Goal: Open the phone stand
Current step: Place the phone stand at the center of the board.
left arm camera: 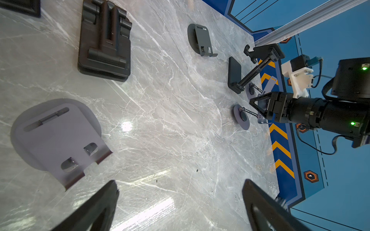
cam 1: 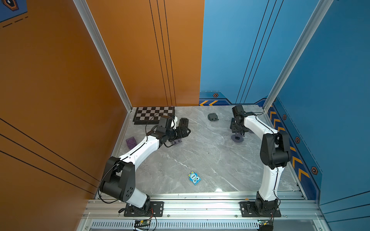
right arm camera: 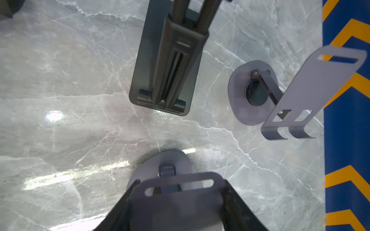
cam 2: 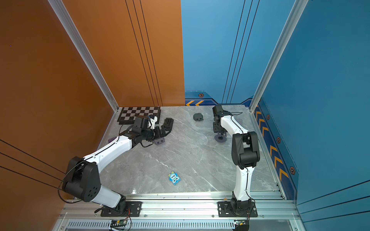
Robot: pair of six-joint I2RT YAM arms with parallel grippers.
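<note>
- Lilac-grey phone stand sits by the bench's right edge, its plate clamped across its width between the right hand's fingers.
- Fully spread, the left hand grips nothing, hovering by a folded lilac stand.
- Close neighbours (a black stand, another opened lilac stand) crowd it; open bench stretches toward the middle.
- Plate is raised off its flat round base; long axis runs along the fingers, slotted end away from the wrist.
</note>
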